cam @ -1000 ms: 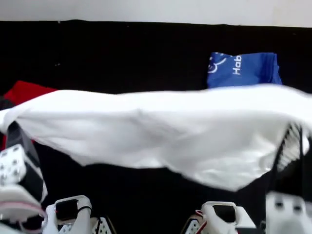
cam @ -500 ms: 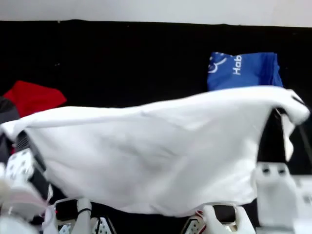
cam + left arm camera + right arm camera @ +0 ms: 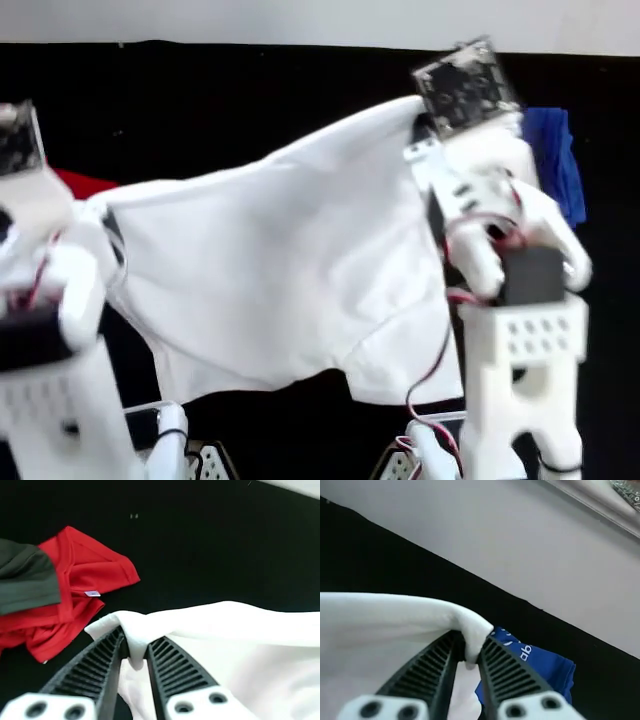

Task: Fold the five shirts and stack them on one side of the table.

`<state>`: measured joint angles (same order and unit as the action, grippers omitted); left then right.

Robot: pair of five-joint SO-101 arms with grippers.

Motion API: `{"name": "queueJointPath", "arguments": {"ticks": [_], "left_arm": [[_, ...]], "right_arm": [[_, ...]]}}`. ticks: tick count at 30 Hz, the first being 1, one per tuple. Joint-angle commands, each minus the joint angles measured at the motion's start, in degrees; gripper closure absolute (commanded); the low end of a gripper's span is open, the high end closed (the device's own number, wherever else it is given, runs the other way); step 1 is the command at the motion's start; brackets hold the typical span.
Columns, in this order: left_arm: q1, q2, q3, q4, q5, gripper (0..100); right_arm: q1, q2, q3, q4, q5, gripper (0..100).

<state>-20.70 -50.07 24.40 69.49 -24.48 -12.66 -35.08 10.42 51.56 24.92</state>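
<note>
Pinching one edge each, the left gripper (image 3: 134, 642) and right gripper (image 3: 471, 647) hold the white shirt (image 3: 280, 270) stretched between their jaws, probably to spread it flat for folding.

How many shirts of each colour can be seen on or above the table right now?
white shirt: 1
red shirt: 1
blue shirt: 1
dark grey garment: 1
Total: 4
</note>
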Motion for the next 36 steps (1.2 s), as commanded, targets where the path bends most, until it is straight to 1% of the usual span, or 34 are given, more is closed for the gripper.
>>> {"name": "queueJointPath", "arguments": {"ticks": [1,7,11,13,15,22,24,29,33,36], "left_arm": [[0.4,11.21,-3.65,-4.66,0.18,99],[0.4,28.97,-18.42,-4.48,0.18,99],[0.4,38.37,-23.34,-4.48,0.18,99],[0.48,42.15,-24.75,-4.57,0.18,99],[0.48,45.49,-26.24,-4.92,0.26,99],[0.57,56.57,-37.41,-5.63,0.35,99],[0.57,58.59,-38.81,-5.19,0.44,99],[1.89,58.86,-42.33,1.76,0.44,99],[3.3,59.38,-45.14,13.89,0.18,99],[3.3,59.38,-44.09,21.27,0.18,99]], "right_arm": [[-0.4,5.23,1.8,-8.92,0.09,99.3],[-0.4,17.98,-5.67,-9.27,-0.35,99.3],[-0.4,25.98,-8.75,-9.19,-7.21,99.3],[-0.4,29.41,-9.19,-9.19,-9.05,99.3],[-0.4,32.13,-9.27,-9.45,-9.41,99.3],[-0.04,40.31,-13.49,-9.54,-9.32,99.3],[-0.22,40.57,-14.11,-7.25,-9.41,99.3],[-0.66,36.44,-13.85,-1.45,-9.23,99.3],[-0.75,32.92,-13.76,6.64,-9.14,99.3],[-0.75,31.34,-13.76,14.02,-9.14,99.3]]}}
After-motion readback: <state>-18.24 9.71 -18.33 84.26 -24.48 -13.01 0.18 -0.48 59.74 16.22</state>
